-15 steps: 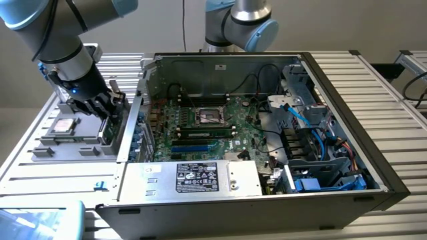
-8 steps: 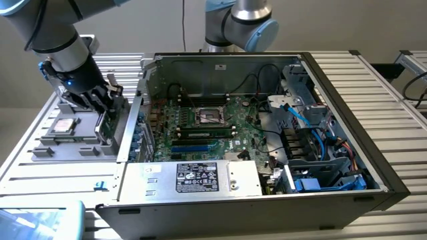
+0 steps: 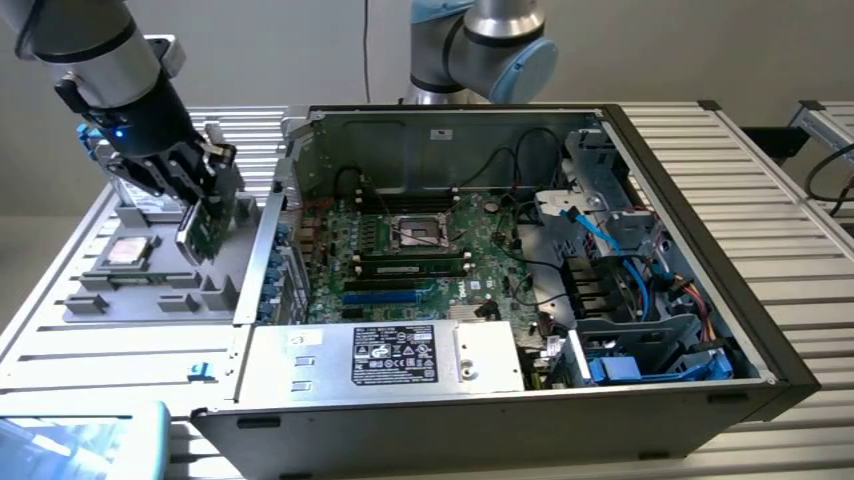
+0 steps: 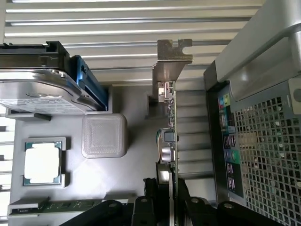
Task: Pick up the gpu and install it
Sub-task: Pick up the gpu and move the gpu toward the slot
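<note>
Grey tray [image 3: 160,300] beneath; gpu [image 3: 203,228] pinched between fingers [image 3: 174,172].

Computer case [image 3: 427,150], grey tray [image 3: 174,305], hard drive [image 4: 37,89]

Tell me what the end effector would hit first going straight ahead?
Likely the grey tray, just under the end effector; the gpu it grips would touch first. Depth is unclear.
</note>
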Controlling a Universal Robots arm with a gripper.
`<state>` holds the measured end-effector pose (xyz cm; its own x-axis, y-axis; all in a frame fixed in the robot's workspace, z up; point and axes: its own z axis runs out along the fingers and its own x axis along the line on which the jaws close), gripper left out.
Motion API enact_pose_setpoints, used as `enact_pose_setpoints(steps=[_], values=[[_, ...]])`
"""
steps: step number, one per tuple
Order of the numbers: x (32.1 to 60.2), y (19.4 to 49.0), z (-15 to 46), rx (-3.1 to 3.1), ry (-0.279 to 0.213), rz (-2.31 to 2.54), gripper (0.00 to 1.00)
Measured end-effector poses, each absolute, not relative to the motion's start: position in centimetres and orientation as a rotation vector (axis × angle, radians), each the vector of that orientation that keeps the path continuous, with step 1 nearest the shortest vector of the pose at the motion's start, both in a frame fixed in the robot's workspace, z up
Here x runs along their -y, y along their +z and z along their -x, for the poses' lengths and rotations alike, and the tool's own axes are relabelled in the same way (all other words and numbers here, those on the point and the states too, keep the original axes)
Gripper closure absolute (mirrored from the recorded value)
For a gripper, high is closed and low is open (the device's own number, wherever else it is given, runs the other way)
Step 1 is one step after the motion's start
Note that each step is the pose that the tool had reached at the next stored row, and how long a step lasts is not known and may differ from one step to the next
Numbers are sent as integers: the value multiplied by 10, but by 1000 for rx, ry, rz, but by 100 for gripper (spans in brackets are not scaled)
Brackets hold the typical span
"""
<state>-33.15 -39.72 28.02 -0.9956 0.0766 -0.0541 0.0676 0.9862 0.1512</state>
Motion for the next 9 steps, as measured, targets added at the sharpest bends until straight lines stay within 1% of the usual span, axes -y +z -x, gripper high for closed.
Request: enact_pose_setpoints(steps=[9], values=[[398,321,332,-3071,232,-112,72]])
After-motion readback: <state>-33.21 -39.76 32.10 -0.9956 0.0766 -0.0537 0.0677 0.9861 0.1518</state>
